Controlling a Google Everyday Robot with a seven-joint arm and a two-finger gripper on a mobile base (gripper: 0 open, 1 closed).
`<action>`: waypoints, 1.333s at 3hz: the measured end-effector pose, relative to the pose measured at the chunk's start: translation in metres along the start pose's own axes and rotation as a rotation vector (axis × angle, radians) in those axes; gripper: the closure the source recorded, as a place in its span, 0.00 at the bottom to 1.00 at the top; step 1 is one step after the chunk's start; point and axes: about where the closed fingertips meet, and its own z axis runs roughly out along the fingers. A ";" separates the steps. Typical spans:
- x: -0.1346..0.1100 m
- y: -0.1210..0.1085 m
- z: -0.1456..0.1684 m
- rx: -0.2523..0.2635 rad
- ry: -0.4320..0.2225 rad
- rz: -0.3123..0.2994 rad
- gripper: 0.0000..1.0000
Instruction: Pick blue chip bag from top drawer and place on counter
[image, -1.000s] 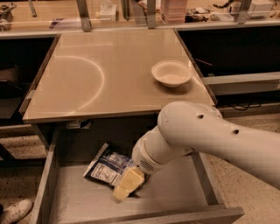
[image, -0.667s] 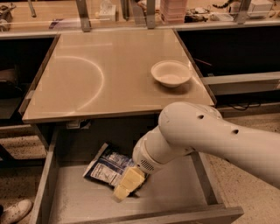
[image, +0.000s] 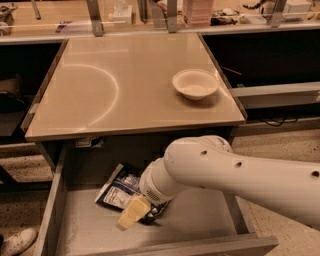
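The blue chip bag (image: 116, 188), dark blue and white foil, lies on the floor of the open top drawer (image: 80, 227), towards its back left. My gripper (image: 131, 214) is down inside the drawer at the bag's near right edge, its yellowish tip lying over that edge. My white arm (image: 235, 172) reaches in from the right and hides part of the bag and the drawer's right half. The beige counter (image: 125, 85) lies directly above the drawer.
A white bowl (image: 195, 84) stands on the counter's right side. A cluttered wooden shelf with metal posts (image: 95, 17) runs behind the counter. A shoe (image: 15, 242) shows on the floor at the bottom left. The drawer's front rim (image: 200, 247) is close to the camera.
My arm has dropped lower and the gripper has shifted a little to the left over the bag's edge. The bag and bowl have not moved.
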 end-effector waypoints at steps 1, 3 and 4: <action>0.002 -0.011 0.022 0.074 -0.002 0.019 0.00; 0.020 -0.022 0.052 0.144 0.022 0.053 0.00; 0.025 -0.026 0.065 0.147 0.025 0.071 0.00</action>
